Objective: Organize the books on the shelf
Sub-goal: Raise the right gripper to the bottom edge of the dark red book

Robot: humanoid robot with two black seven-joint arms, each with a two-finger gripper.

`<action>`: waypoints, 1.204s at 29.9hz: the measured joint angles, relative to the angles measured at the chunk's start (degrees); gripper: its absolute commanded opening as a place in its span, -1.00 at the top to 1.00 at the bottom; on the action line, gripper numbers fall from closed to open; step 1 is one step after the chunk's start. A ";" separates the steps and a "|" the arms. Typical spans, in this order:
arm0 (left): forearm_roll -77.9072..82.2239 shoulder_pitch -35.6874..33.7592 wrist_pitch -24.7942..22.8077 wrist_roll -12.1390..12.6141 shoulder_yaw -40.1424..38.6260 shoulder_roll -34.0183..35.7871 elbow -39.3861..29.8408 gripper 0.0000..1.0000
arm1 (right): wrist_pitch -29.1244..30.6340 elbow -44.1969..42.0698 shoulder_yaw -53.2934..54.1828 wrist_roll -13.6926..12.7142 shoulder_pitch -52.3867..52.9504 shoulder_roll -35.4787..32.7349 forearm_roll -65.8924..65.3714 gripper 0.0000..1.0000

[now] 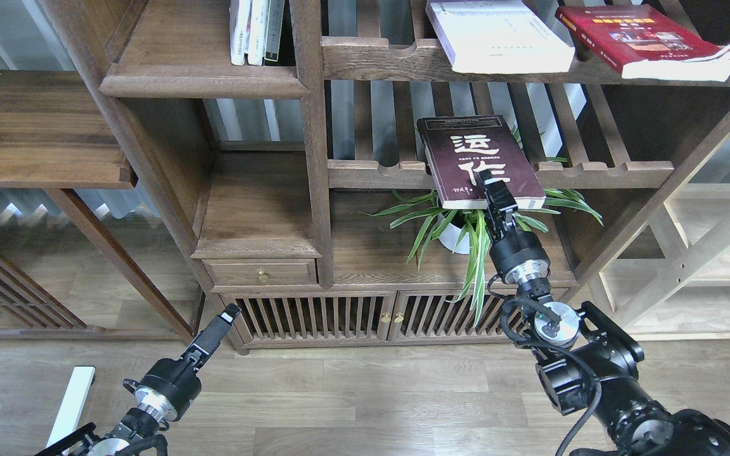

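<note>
The maroon book lies flat on the middle slatted rack, its near end jutting out over the scalloped rail and above the potted plant; its long axis runs from the rack's back toward the robot, tilted a little to the right. The right gripper reaches up from below and meets that overhanging near edge; one finger lies on the cover by the lower white character, and the other seems to sit under the book, so I judge the jaws clamped on its front edge, though the lower finger is hidden.

The white book and the red book lie flat on the upper rack, both slanting the same way, well apart from either gripper. The shelf sits up and to the left of the maroon book, across the upright post; slim books stand at its right end, beside the post.

The left gripper hangs low near the floor, well away from every book; its fingers are too dark and end-on to tell apart, so I cannot tell its state. The right arm is plainly the nearer one; the coming move likely means drawing the book toward the robot, clear of the rail, then carrying it left past the post.
</note>
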 measured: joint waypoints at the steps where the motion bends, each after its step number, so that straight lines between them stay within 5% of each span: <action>1: 0.00 0.00 0.00 0.04 0.00 0.00 0.04 -0.98 | -0.56 -0.03 0.00 0.00 0.00 0.00 -0.01 -0.32; 18: 0.02 0.09 0.00 0.26 0.09 0.00 1.41 -0.98 | -1.33 0.11 -0.20 0.01 0.05 0.00 -0.01 0.32; 36: 0.02 0.35 0.00 0.35 0.60 0.00 1.42 -0.99 | 1.26 3.31 -0.34 -0.42 -2.99 0.00 0.19 0.66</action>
